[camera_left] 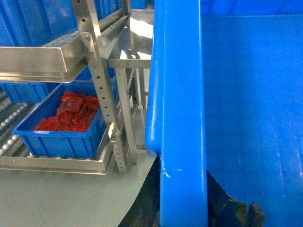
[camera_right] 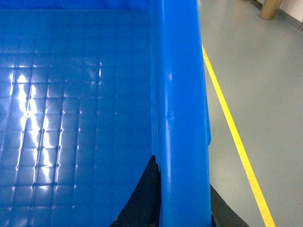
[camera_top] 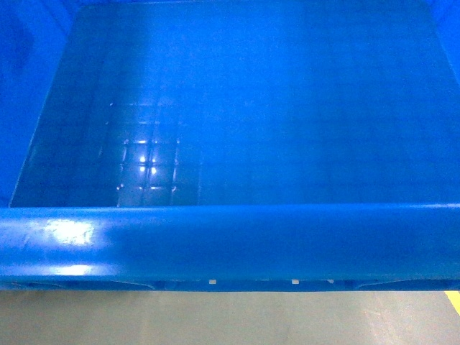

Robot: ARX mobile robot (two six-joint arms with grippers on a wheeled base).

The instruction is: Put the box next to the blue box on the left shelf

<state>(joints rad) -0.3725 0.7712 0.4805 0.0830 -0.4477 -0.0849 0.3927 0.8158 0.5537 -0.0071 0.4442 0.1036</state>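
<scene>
The box (camera_top: 237,108) filled the head view, its thick near rim running across the lower part and its grid-marked floor bare, with grey floor (camera_top: 215,316) showing below it.

The left hand (camera_left: 189,208) sat on the box's left rim – a dark finger showed on each side of that rim at the bottom of the left wrist view, so it looked closed on the rim, though the tips themselves were hidden. Out to the left of that hand stood a metal shelf rack (camera_left: 102,85), and on its lower level, well apart from the held box, rested a smaller blue bin (camera_left: 71,137) of red packets (camera_left: 71,111); more blue bins sat higher up.

The right hand (camera_right: 182,208) gripped the right rim the same way – dark fingers on either side of it. To the right of that hand a yellow line (camera_right: 232,127) ran along the floor
</scene>
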